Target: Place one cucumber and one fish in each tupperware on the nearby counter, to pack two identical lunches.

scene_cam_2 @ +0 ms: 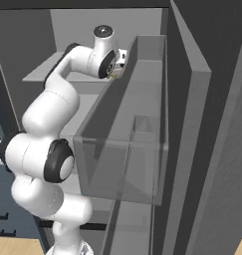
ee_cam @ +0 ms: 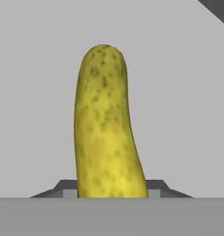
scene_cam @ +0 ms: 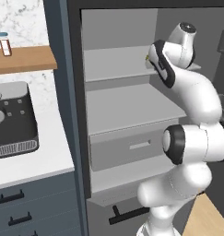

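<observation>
A yellow-green speckled cucumber lies on a grey shelf and runs straight away from the hand. My gripper is shut on its near end, with a dark fingertip pressed against each side. In the left base view the arm reaches up to the upper shelf of an open fridge, and a sliver of the cucumber shows by the hand. In the right base view the gripper sits at that same shelf. The white counter lies to the left. The fish and the tupperware are out of view.
A black coffee machine stands on the counter, with a wooden wall shelf above it. Below the upper shelf are a lower shelf and a grey drawer. The open door's grey bin juts out close to the arm's right.
</observation>
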